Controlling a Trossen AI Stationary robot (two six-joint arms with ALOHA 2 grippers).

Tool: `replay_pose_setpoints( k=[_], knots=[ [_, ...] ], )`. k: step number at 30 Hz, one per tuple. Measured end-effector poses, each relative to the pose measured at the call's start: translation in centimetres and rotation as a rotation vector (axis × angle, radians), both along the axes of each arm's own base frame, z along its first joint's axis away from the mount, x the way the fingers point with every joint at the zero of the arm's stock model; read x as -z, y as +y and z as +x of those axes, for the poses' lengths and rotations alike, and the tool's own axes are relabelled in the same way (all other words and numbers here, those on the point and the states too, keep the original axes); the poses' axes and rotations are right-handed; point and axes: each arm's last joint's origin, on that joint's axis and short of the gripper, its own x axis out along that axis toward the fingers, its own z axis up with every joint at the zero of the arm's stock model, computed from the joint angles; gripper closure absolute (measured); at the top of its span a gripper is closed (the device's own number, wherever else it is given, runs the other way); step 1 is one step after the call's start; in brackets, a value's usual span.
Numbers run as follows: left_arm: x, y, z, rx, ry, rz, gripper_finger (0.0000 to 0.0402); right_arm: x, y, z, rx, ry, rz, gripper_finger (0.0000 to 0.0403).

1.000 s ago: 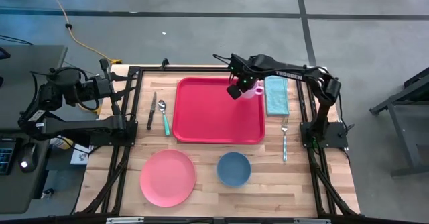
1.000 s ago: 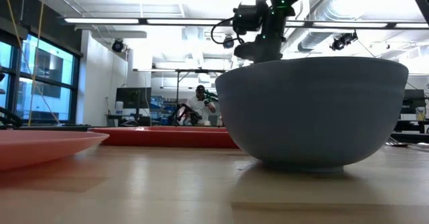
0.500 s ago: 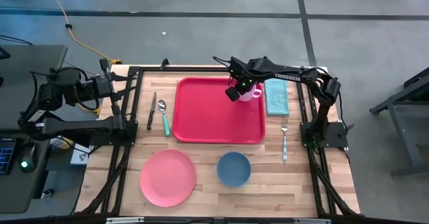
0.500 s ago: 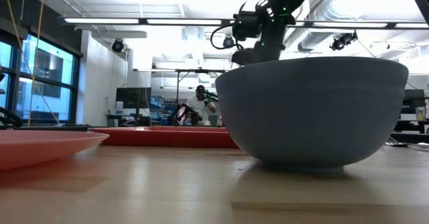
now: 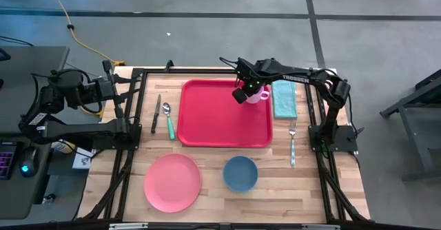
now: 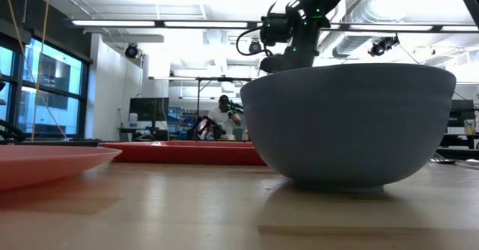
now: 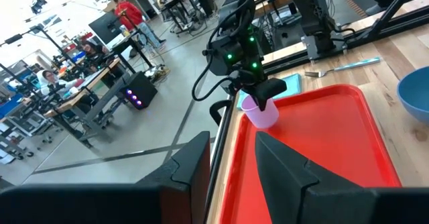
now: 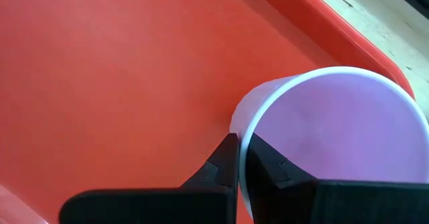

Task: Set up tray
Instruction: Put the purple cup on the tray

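Observation:
The red tray (image 5: 222, 123) lies flat at the middle of the table, toward the far edge. A lilac cup (image 5: 260, 94) is over the tray's far right corner, open side up, also seen as the cup (image 7: 261, 110) and the cup (image 8: 335, 150). My right gripper (image 5: 242, 94) is shut on the cup. The blue bowl hides the cup in the low view, so I cannot tell whether its bottom rests on the tray. My left gripper (image 7: 231, 170) waits part open, high over the table's left edge. My right gripper pinches the cup's rim (image 8: 242, 131) on the side toward the tray's middle, one finger (image 8: 271, 169) inside the cup and one finger (image 8: 216, 170) outside. The fingers come from above, pointing down. The cup stays nearly upright below them.
A knife (image 5: 156, 113) and a teal-handled spoon (image 5: 168, 120) lie left of the tray. A teal cloth (image 5: 283, 98) and a fork (image 5: 292, 142) lie right of it. A pink plate (image 5: 172, 182) and the blue bowl (image 5: 240, 173) stand near the near edge. People sit in the room behind.
My right gripper, still shut on the cup's rim, has shifted slightly toward the table's left over the tray's far right corner and tipped a little. The cup has moved with it.

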Motion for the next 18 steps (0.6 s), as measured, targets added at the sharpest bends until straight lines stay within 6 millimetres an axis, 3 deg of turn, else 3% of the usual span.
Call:
replay_pose_setpoints(
  k=[9, 18],
  knots=[
    [0.0, 0.0, 0.0, 0.001, 0.0, 0.0, 0.025, 0.0, 0.0, 0.1, 0.002, -0.005, 0.004, 0.0403],
    [0.0, 0.0, 0.0, 0.001, 0.0, 0.0, 0.025, 1.8, -0.1, 0.8, -0.014, 0.013, 0.046, 0.0402]
  ],
)
